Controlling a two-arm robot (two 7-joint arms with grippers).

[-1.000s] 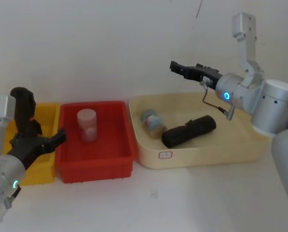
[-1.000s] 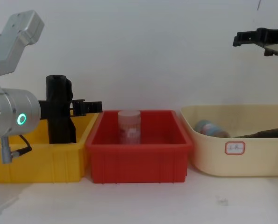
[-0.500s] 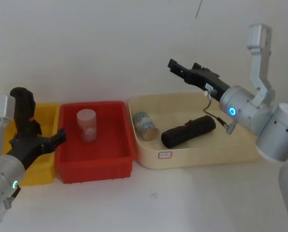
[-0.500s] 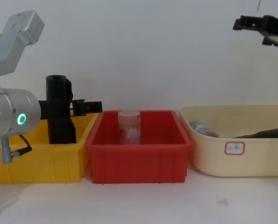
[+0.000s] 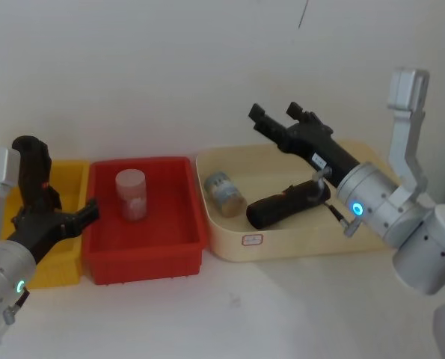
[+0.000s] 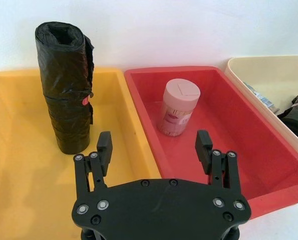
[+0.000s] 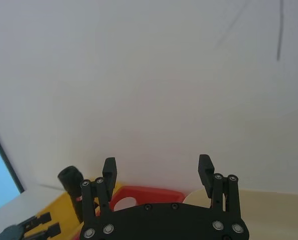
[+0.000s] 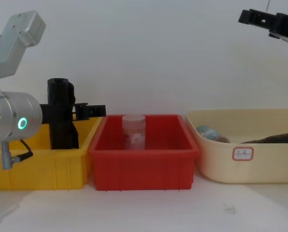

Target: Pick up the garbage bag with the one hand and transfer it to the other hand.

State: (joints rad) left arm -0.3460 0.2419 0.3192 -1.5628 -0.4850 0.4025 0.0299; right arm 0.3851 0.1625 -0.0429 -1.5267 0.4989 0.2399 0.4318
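Garbage bag (image 5: 34,178) upright in the yellow bin (image 5: 66,179), unheld.
Head view: the one hand (image 5: 61,222) sits near it; the other hand (image 5: 278,120) hovers above the cream bin (image 5: 297,243). Wrist views: both hands' jaws spread wide, empty. Chest view: roll overtops the bin.

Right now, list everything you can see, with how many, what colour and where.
garbage bag: one, black roll, upright in the yellow bin
yellow bin: one, on the robot's left
red bin: one, in the middle
jar: one, clear with a pinkish lid, upright in the red bin
cream tray: one, on the robot's right, small label on its front
second black roll: one, lying in the cream tray
small jar: one, lying in the cream tray
left gripper: green-ringed wrist, fingers open, low beside the garbage bag
right gripper: blue-ringed wrist, fingers open, raised above the cream tray
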